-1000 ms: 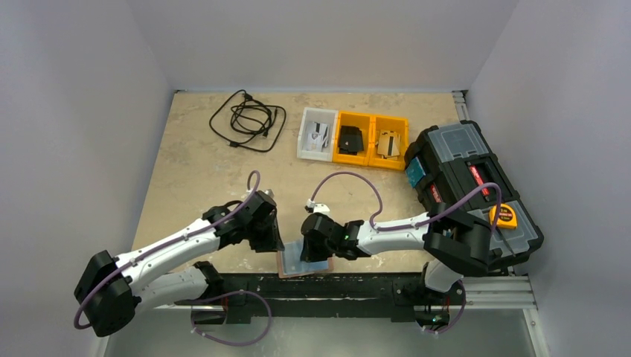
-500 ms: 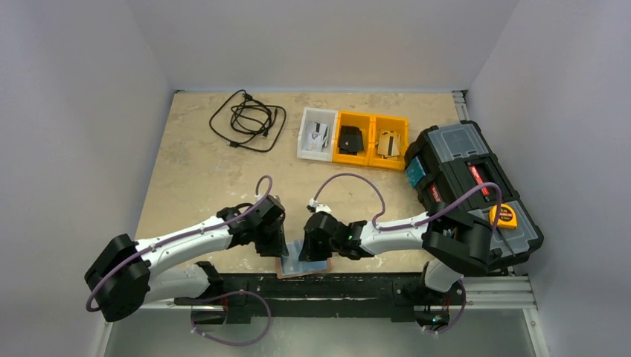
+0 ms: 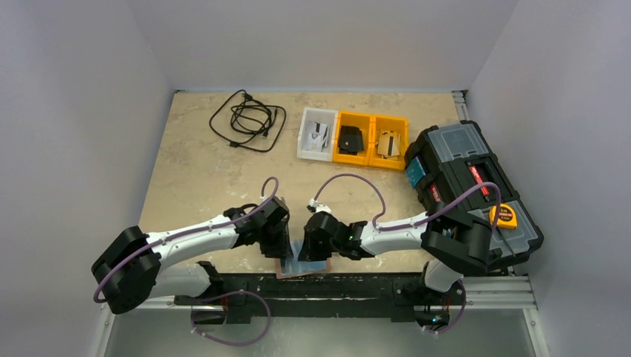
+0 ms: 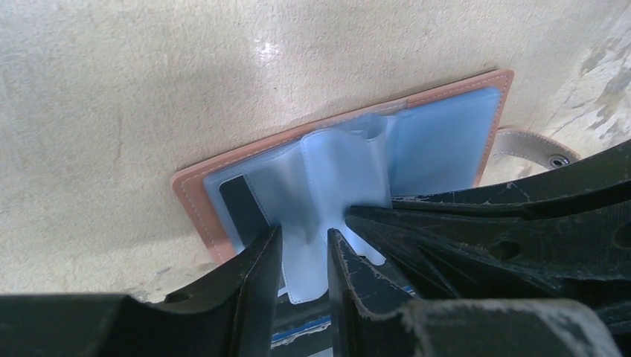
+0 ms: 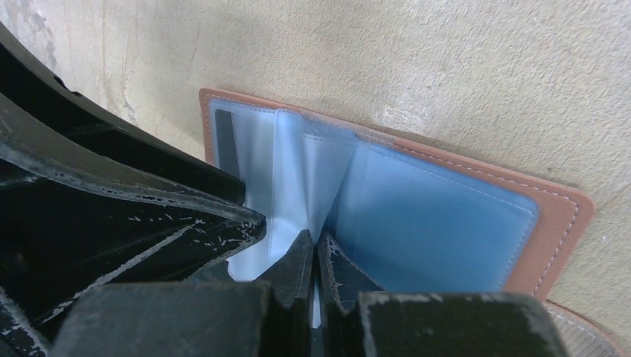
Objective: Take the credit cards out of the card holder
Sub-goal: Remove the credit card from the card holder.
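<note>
Card holder lies open, bottom centre; right end effector pinches tight on a clear sleeve, left end effector part open over another sleeve.

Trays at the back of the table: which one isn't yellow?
The leftmost tray, nearest the black cable. It is white; the other two trays are yellow.

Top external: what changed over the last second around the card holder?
The left hand slid right, in over the card holder, and its whole arm swung right with it. The right hand barely moved. It now pinches one of the holder's clear sleeves. No grasp or release shows from above. The card holder and the rest stayed put.
</note>
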Available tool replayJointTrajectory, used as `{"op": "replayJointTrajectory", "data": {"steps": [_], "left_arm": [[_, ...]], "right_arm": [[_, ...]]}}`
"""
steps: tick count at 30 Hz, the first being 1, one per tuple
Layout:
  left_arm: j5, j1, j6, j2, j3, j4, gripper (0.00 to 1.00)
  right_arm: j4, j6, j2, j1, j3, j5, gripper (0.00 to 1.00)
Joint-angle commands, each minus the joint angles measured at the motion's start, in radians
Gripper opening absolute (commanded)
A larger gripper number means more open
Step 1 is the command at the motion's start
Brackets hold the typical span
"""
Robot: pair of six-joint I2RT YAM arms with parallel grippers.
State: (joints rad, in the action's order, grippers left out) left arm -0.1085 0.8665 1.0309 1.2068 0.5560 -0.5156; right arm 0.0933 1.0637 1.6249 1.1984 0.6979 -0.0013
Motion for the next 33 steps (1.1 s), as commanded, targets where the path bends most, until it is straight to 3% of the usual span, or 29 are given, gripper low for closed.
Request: {"op": "replayJointTrajectory", "data": {"steps": [1, 6, 9, 13, 16, 24, 33], "left_arm": [[0.004, 0.010, 0.012, 0.042, -0.022, 0.048, 0.29], [0.000, 0.018, 0.021, 0.070, -0.013, 0.073, 0.25], [0.019, 0.020, 0.035, 0.069, -0.007, 0.058, 0.14], [0.041, 0.019, 0.048, 0.053, -0.001, 0.032, 0.02], [0.053, 0.019, 0.054, 0.029, -0.001, 0.016, 0.00], [0.065, 0.020, 0.046, -0.024, 0.007, -0.017, 0.00], [0.016, 0.036, 0.011, -0.047, 0.038, 0.038, 0.21]], "right_arm": [[-0.059, -0.004, 0.049, 0.004, -0.037, 0.005, 0.00], [-0.051, -0.004, 0.041, 0.003, -0.037, 0.005, 0.00], [-0.050, -0.006, 0.021, -0.001, -0.030, 0.004, 0.01], [-0.072, -0.019, -0.010, -0.011, 0.000, 0.005, 0.07], [-0.105, -0.031, -0.045, -0.011, 0.033, 0.006, 0.15], [-0.255, -0.061, -0.171, -0.016, 0.100, 0.062, 0.38], [-0.349, -0.065, -0.266, -0.046, 0.056, 0.127, 0.39]]}}
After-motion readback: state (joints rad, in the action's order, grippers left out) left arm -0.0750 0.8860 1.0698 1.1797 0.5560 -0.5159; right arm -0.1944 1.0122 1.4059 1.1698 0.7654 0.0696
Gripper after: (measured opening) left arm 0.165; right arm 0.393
